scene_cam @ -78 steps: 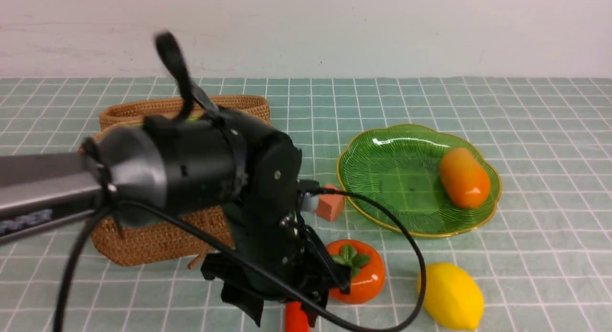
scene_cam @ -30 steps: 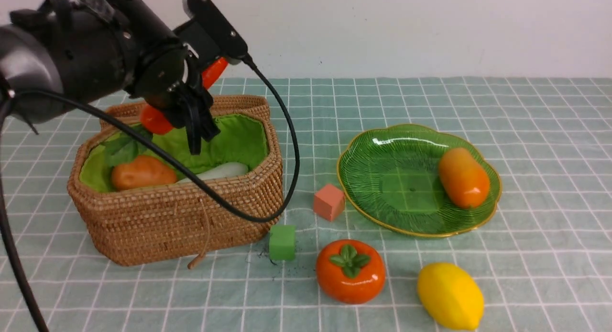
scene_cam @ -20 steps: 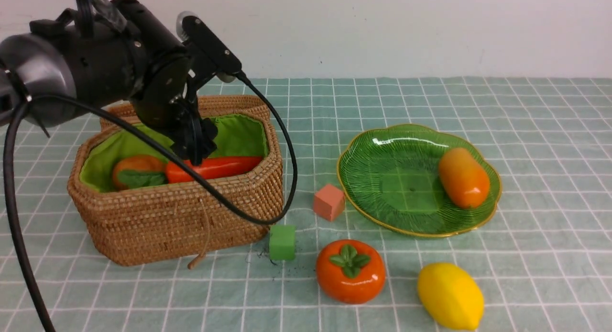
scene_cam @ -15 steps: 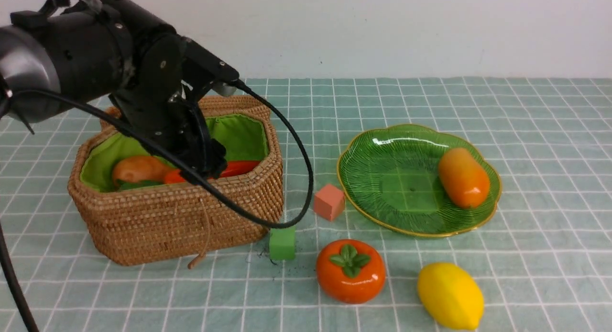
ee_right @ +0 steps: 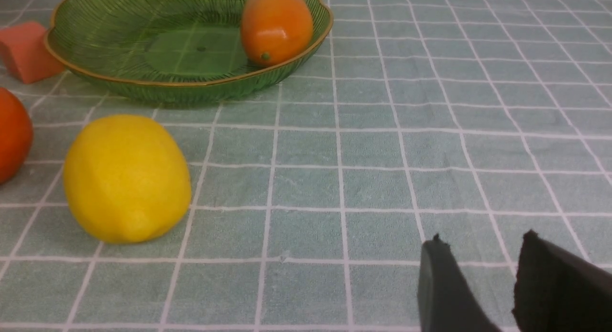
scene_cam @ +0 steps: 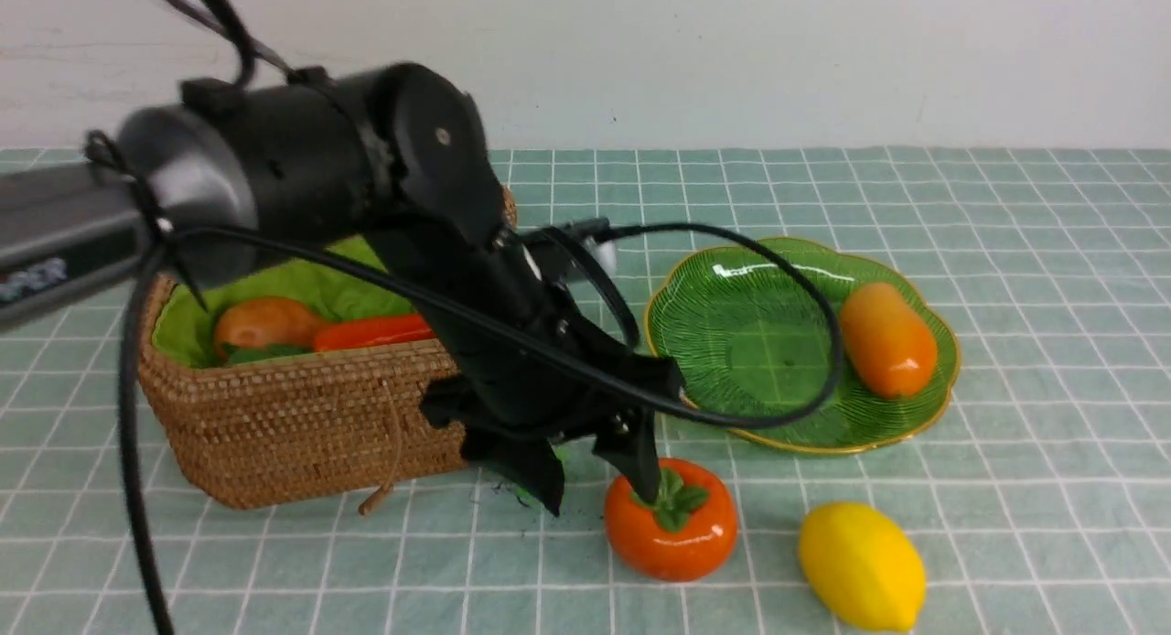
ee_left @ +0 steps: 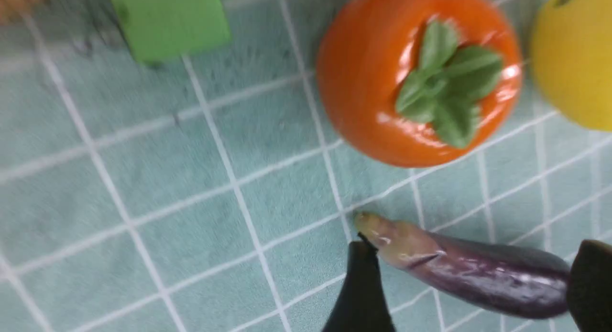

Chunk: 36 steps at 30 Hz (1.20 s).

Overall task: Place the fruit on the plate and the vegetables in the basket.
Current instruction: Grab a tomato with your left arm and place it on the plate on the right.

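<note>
My left gripper (scene_cam: 595,484) hangs open low over the cloth, just left of the persimmon (scene_cam: 672,525). In the left wrist view, the purple eggplant (ee_left: 478,284) lies on the cloth between the spread fingers (ee_left: 358,293), running from one to the other; it is out of sight in the front view. The basket (scene_cam: 302,425) holds the onion (scene_cam: 265,322) and the red chili (scene_cam: 375,331). On the plate (scene_cam: 759,342) rests the mango (scene_cam: 887,338). The lemon (scene_cam: 860,566) lies at the front right. My right gripper (ee_right: 483,236) is slightly open and empty, to the right of the lemon (ee_right: 126,179).
A green cube (ee_left: 167,23) sits between the basket and the persimmon (ee_left: 418,76), mostly covered by my left arm in the front view. A pink cube (ee_right: 26,52) stands by the plate's (ee_right: 191,85) near edge. A black cable (scene_cam: 805,278) loops over the plate.
The left gripper let the chili fall into the basket, then swung forward, right and down from over the basket to beside the persimmon. The right arm has not moved.
</note>
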Each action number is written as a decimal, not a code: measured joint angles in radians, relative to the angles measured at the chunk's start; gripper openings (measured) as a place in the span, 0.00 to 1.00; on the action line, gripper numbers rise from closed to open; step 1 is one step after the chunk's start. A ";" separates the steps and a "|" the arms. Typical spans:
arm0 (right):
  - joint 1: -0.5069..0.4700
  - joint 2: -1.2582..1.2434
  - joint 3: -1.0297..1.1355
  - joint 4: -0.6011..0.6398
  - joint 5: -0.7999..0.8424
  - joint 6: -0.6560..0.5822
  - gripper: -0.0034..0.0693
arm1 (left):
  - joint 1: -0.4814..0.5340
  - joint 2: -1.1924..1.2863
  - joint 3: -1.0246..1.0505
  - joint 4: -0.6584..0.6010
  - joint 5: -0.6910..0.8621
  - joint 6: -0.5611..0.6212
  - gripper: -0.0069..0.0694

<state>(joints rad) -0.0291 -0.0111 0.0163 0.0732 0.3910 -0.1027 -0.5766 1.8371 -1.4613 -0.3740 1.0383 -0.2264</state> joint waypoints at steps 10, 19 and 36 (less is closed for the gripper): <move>0.000 0.000 0.000 0.000 0.000 0.000 0.38 | -0.060 0.117 -0.001 0.104 -0.110 -0.172 0.79; 0.000 0.000 0.000 0.000 0.000 0.000 0.38 | -0.060 0.088 -0.003 0.105 -0.117 -0.235 0.79; 0.000 0.000 0.000 0.000 0.000 0.000 0.38 | -0.060 0.121 -0.004 0.124 -0.306 -0.369 0.79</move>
<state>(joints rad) -0.0291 -0.0111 0.0163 0.0732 0.3910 -0.1027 -0.6365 1.9584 -1.4654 -0.2502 0.7324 -0.5959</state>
